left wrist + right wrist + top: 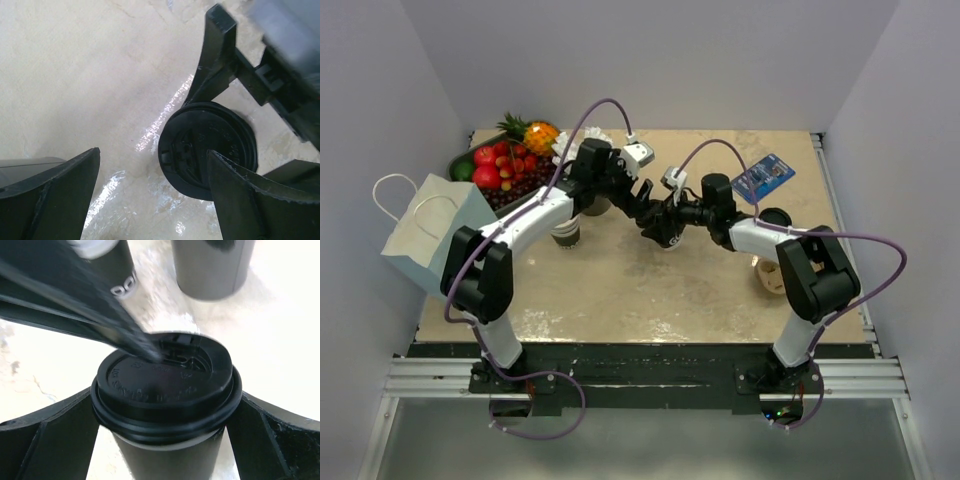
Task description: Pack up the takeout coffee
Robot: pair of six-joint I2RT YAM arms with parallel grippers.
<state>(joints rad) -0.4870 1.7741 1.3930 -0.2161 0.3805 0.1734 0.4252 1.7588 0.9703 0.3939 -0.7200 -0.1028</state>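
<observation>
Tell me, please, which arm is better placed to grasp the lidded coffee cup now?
Right. The right gripper stands open with one finger on each side of the takeout coffee, so it probably need only close. The left gripper, also open, hangs above the lid, only one finger over it.

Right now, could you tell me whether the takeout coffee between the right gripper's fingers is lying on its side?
No, the takeout coffee stands upright, with its black lid on top.

A robot test booth: plain white walls (650,60) enclose a beige table (620,290) on aluminium rails (425,378).
</observation>
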